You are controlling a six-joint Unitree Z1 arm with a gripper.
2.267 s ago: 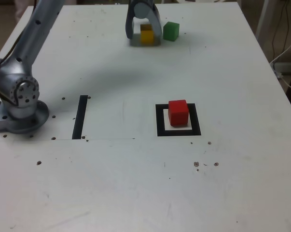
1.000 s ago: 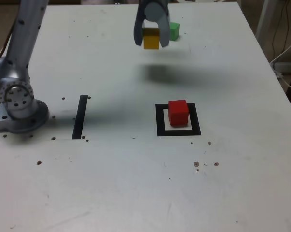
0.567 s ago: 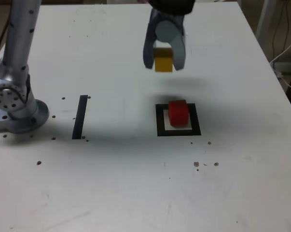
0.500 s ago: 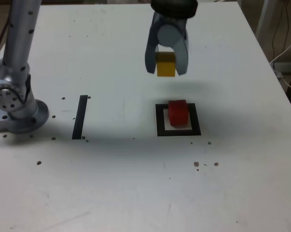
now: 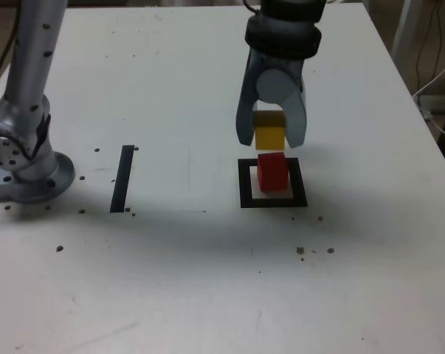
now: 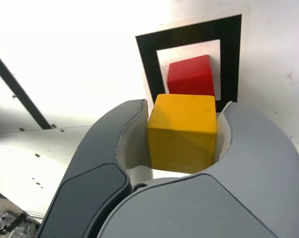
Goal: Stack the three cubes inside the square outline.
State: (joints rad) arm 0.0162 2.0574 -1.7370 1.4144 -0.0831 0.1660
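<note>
Yellow is seen between the grey jaws: the yellow cube [image 5: 268,137] is clamped on two opposite sides by the gripper [image 5: 270,140], and it is held clear of the table [image 5: 207,280]. In the wrist view the same cube [image 6: 183,132] is pressed between the curved jaws, with one corner edge turned toward the camera. Just beneath it the red cube [image 5: 272,171] is seen resting inside the square outline [image 5: 244,184], on the white centre; the two cubes do not touch. A straight black tape strip [image 5: 122,178] is laid well apart toward the exterior view's left, and the arm's base [image 5: 26,166] is bolted at the table's edge beyond it.
</note>
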